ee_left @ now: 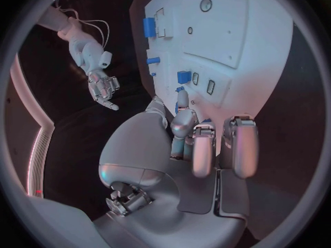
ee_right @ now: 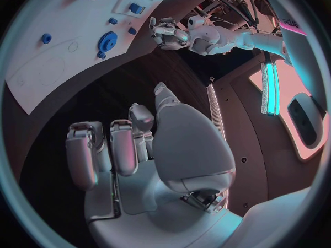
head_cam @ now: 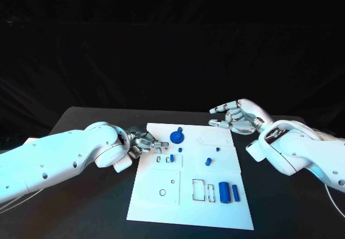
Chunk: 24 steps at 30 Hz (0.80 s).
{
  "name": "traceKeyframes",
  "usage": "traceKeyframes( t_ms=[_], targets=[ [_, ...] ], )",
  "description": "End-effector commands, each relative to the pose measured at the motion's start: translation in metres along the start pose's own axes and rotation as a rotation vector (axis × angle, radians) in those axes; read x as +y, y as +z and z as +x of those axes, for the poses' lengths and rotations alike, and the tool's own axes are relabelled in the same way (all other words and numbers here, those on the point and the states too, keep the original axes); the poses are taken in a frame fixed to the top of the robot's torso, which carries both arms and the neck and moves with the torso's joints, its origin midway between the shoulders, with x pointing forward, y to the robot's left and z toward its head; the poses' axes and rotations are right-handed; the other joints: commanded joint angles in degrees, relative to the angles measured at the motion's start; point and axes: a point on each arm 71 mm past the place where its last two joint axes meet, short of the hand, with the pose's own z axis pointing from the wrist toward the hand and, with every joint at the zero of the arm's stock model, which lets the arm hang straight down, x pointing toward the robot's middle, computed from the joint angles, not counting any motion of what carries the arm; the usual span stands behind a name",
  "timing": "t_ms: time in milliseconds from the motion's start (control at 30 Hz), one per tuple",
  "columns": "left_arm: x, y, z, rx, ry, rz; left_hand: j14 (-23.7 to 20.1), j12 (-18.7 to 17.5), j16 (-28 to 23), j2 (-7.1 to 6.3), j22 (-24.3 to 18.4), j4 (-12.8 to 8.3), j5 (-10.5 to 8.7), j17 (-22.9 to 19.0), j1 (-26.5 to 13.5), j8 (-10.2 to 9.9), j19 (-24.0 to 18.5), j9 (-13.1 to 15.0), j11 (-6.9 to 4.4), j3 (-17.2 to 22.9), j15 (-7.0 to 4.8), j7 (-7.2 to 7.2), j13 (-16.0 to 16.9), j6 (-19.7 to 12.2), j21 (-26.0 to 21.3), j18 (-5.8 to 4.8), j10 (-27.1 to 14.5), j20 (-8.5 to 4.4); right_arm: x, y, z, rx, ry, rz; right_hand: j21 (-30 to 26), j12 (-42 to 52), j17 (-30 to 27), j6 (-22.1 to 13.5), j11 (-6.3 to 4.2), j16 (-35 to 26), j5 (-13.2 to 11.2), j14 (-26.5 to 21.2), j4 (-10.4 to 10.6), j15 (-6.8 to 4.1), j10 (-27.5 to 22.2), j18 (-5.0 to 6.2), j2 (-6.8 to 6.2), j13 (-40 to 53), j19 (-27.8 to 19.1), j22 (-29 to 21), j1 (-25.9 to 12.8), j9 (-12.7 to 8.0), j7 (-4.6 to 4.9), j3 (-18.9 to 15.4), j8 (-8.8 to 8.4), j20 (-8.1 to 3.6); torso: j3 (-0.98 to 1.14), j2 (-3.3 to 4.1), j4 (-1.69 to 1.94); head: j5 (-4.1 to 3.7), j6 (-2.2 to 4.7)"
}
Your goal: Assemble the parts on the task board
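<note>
Currently your left hand [head_cam: 146, 143] is hovering empty, fingers apart, at the task board's [head_cam: 190, 211] left edge near the blue gear [head_cam: 177, 136]. Your right hand [head_cam: 237, 116] is waiting released, clear of the board's far right corner. Try lowering the left slowly, aligning fingertips before pinching a part.

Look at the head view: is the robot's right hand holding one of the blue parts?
No. The right hand hovers past the task board's far right corner, fingers curled and empty.
</note>
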Motion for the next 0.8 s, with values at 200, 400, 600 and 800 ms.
traceKeyframes(
  t_ms=[200,400,600,800],
  targets=[
    [-0.020,0.011,0.004,0.020,0.264,-0.177,6.03,2.14,0.17,1.44,6.71,0.12,-1.62,15.05,-1.53,5.47,1.74,6.40,-0.47,-3.65,-0.35,-0.20,2.36,-3.30,1.13,-0.87,0.51,-0.25,-0.001,0.001,0.002,0.018,0.049,0.031,-0.44,-0.06,2.27,0.62,-0.14,-0.33,0.43,3.12,-0.03,0.26,-0.12,1.03,0.34,-0.07,0.35,8.07,0.42,0.10,-0.01,-0.34,0.35,0.09,0.35,-0.26,-0.19,0.36,-0.45],
    [-0.034,0.020,0.008,0.037,0.316,-0.200,6.03,2.63,0.17,1.72,7.49,0.12,-2.64,15.05,-1.92,6.74,2.11,8.19,-0.55,-4.90,-0.42,-0.29,2.89,-4.11,1.49,-1.03,0.73,-0.31,-0.002,0.002,0.004,0.025,0.049,0.043,-0.49,0.01,2.14,0.79,-0.17,-0.44,0.66,3.09,-0.03,0.22,-0.07,1.05,0.34,-0.09,0.29,8.00,0.39,0.18,-0.06,-0.59,0.40,0.06,0.31,-0.28,-0.16,0.48,-0.59],
    [-0.044,0.029,0.012,0.053,0.359,-0.213,6.03,2.83,0.17,1.79,7.83,0.11,-3.10,15.05,-2.06,7.14,2.28,8.82,-0.57,-5.37,-0.44,-0.32,3.12,-4.39,1.65,-1.09,0.83,-0.33,-0.002,0.003,0.006,0.030,0.047,0.051,-0.55,0.05,2.03,0.88,-0.21,-0.54,0.98,3.07,-0.01,0.19,-0.04,1.08,0.38,-0.14,0.22,7.90,0.35,0.24,-0.09,-0.86,0.41,0.03,0.27,-0.24,-0.12,0.62,-0.69],
    [-0.051,0.035,0.014,0.061,0.404,-0.224,6.03,2.98,0.17,1.77,8.06,0.10,-3.37,15.05,-2.15,7.40,2.39,9.25,-0.59,-5.74,-0.45,-0.34,3.29,-4.56,1.76,-1.14,0.91,-0.34,-0.003,0.004,0.007,0.034,0.045,0.056,-0.61,0.01,1.99,0.91,-0.22,-0.58,1.12,3.07,0.01,0.18,-0.05,1.10,0.40,-0.20,0.15,7.81,0.32,0.26,-0.10,-0.99,0.39,0.01,0.23,-0.20,-0.22,0.76,-0.77]
  ],
)
